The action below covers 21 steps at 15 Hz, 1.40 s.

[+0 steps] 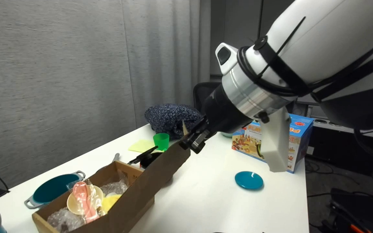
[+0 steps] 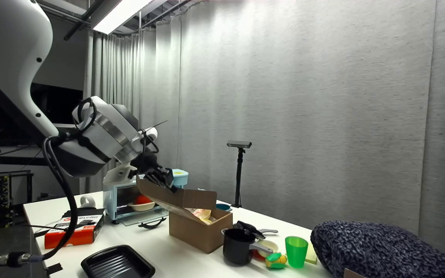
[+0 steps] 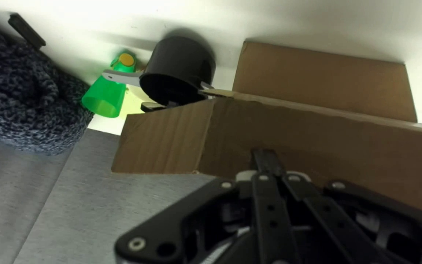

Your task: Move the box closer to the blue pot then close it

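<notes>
In an exterior view, clock centered on the box [image 1: 123, 207], left to right: blue pot [image 1: 53, 189], 2 side handles, at 9 o'clock, just beside box. Box open on table [image 1: 206, 194], pink item [image 1: 82, 194] and yellow item [image 1: 109, 202] inside, long flap [image 1: 160, 171] tilted up toward 2 o'clock. Green cup [image 1: 161, 141], 1 o'clock. Gripper [image 3: 267, 163], 2 o'clock: clenched, fingertips together at the flap. Teal dish [image 1: 249, 180], 3 o'clock, well apart from box. Printed carton [image 1: 248, 142], 2 o'clock.
</notes>
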Each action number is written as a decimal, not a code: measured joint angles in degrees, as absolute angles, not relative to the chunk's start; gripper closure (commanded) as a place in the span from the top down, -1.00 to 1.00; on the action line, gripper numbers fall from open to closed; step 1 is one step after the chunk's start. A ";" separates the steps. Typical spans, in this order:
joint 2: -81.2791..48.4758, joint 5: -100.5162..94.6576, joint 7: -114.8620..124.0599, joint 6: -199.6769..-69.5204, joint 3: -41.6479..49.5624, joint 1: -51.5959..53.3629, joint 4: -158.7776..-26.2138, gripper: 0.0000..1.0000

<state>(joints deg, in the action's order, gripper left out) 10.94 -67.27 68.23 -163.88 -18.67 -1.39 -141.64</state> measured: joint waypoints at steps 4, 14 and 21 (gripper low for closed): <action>8.87 -68.85 69.85 -162.31 -18.67 -1.63 -139.80 -1.00; -6.50 -29.94 42.90 -167.65 -21.42 3.87 -146.34 -1.00; -5.14 -30.51 40.86 -167.67 -21.95 5.47 -146.94 -1.00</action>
<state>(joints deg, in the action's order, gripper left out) -5.14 -30.51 40.86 -167.67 -21.95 5.47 -146.94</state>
